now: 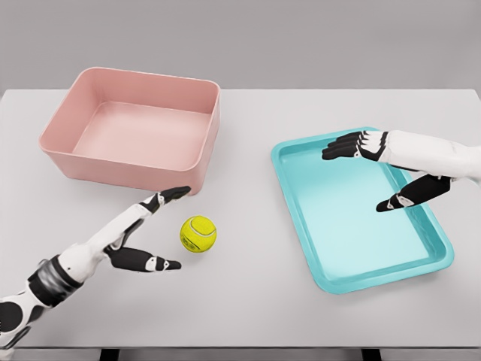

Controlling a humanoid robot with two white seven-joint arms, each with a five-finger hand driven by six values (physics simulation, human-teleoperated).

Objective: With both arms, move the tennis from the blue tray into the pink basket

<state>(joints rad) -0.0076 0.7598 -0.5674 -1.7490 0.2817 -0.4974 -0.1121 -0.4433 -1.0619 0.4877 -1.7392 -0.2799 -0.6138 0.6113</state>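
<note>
Tennis ball (198, 234) lies just beyond the left hand's (143, 233) spread fingers (171, 195).

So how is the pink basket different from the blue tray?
The pink basket has tall walls, while the blue tray is shallow with a low rim. The basket sits far left, the tray on the right under the right hand. Both are rectangular and hold nothing.

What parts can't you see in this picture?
- Head view: the pink basket near wall hides part of its floor.
- The left hand arm is cut off by the bottom-left corner.
- The right hand arm leaves the right edge.
- The tennis ball underside faces away.
</note>
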